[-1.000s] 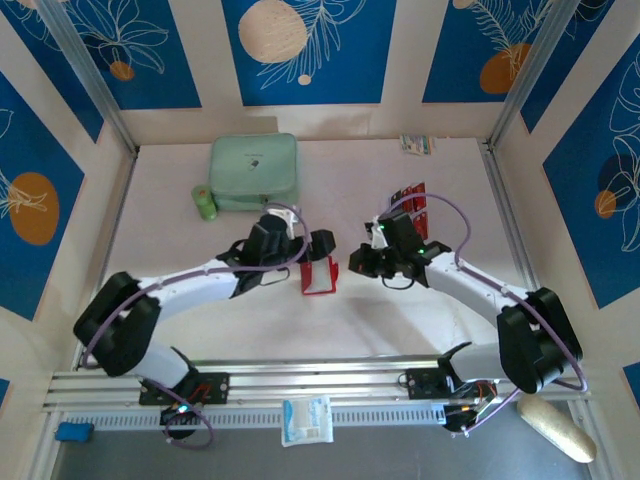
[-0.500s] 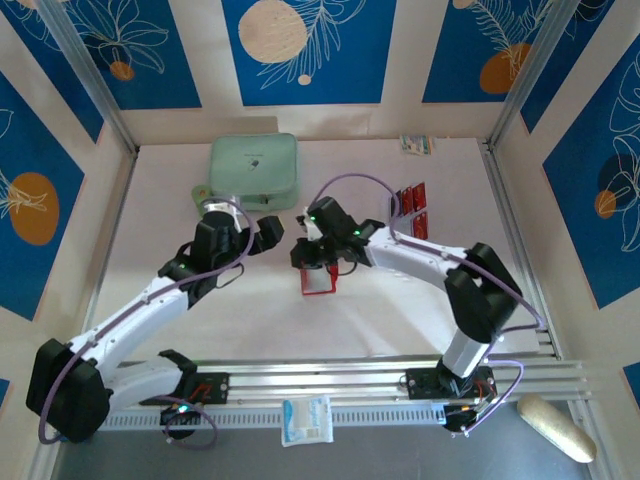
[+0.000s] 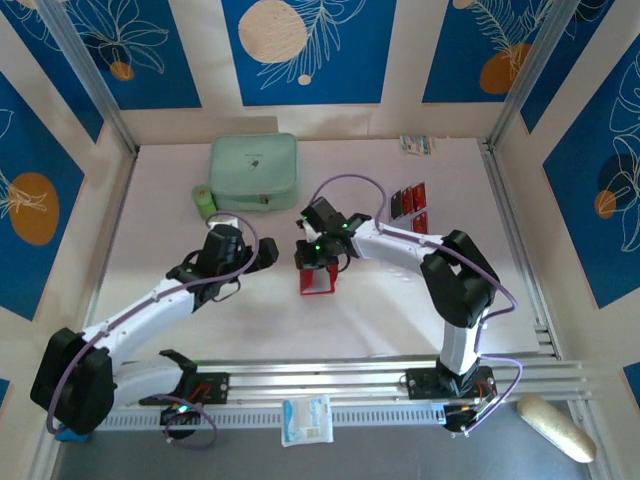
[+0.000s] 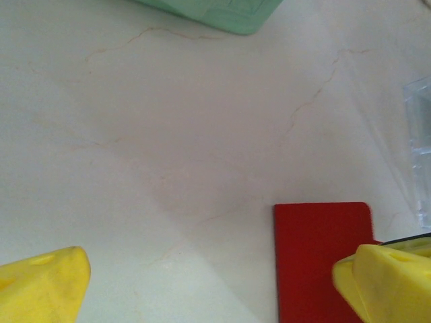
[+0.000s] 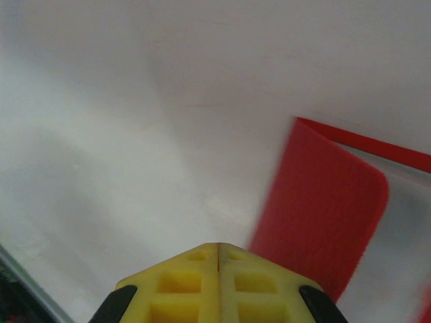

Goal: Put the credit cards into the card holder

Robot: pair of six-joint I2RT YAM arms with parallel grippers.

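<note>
card holder (image 3: 318, 281) waits mid-table
left gripper (image 3: 268, 252), spread wide, at its 9 o'clock; right gripper (image 3: 320, 258), pressed closed on nothing visible, at 12; credit cards (image 3: 410, 206) at 2 o'clock: likely thin, stiff, slick, so pinch an edge.

The card holder (image 4: 318, 256) runs off the left wrist view's bottom edge, one corner behind a yellow finger (image 4: 394, 279). The green case (image 4: 215, 10) is cropped at the top. The credit cards (image 3: 412, 195) are too small to count.
</note>
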